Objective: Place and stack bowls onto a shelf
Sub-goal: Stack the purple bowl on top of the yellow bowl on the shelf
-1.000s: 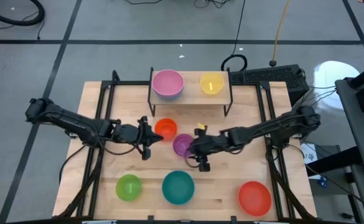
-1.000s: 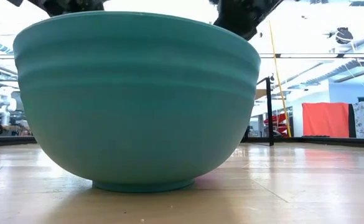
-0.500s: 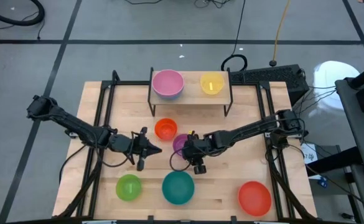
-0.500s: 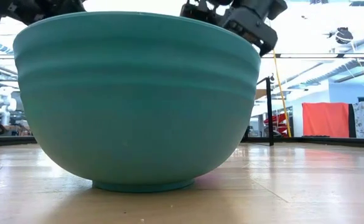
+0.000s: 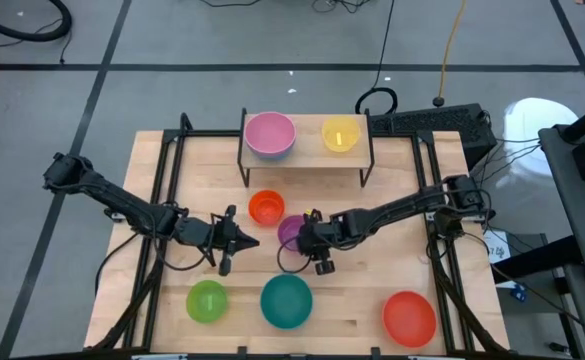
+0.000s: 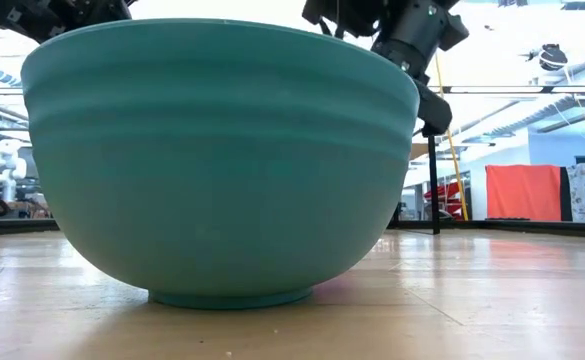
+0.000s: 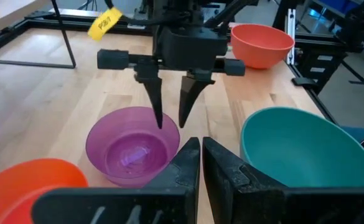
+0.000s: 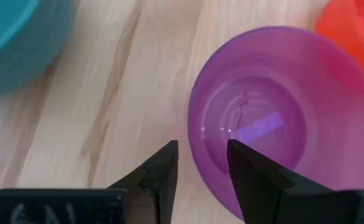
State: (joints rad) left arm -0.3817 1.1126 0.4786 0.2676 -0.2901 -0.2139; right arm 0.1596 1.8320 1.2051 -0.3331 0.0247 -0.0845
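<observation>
From above, the pale wooden desk point(image 5: 172, 190) sits on a grey tiled floor with cables trailing behind it. The shelf point(image 5: 307, 148) stands at the far edge, carrying a pink bowl point(image 5: 270, 134) and a yellow bowl point(image 5: 340, 133) side by side. On the desk itself lie an orange bowl point(image 5: 266, 207), a purple bowl point(image 5: 292, 231) just beside it, and along the near edge a green bowl point(image 5: 207, 300), a teal bowl point(image 5: 286, 301) and a red bowl point(image 5: 409, 317). The right end effector point(image 5: 305, 235) hangs over the purple bowl's rim; the left end effector point(image 5: 244, 241) waits just to the left of that bowl.

At desk height the teal bowl point(image 6: 220, 160) fills nearly everything, its ribbed wall hiding the other bowls; a workshop with an orange cloth shows behind.

The left wrist view shows what the others do not: the right end effector point(image 7: 170, 102) pointing down with fingers parted across the purple bowl's point(image 7: 132, 152) far rim, while the left end effector point(image 7: 201, 163) is pinched closed on nothing.

The right wrist view looks into the translucent purple bowl point(image 8: 275, 118): one finger point(image 8: 250, 171) inside, the other outside the wall.
</observation>
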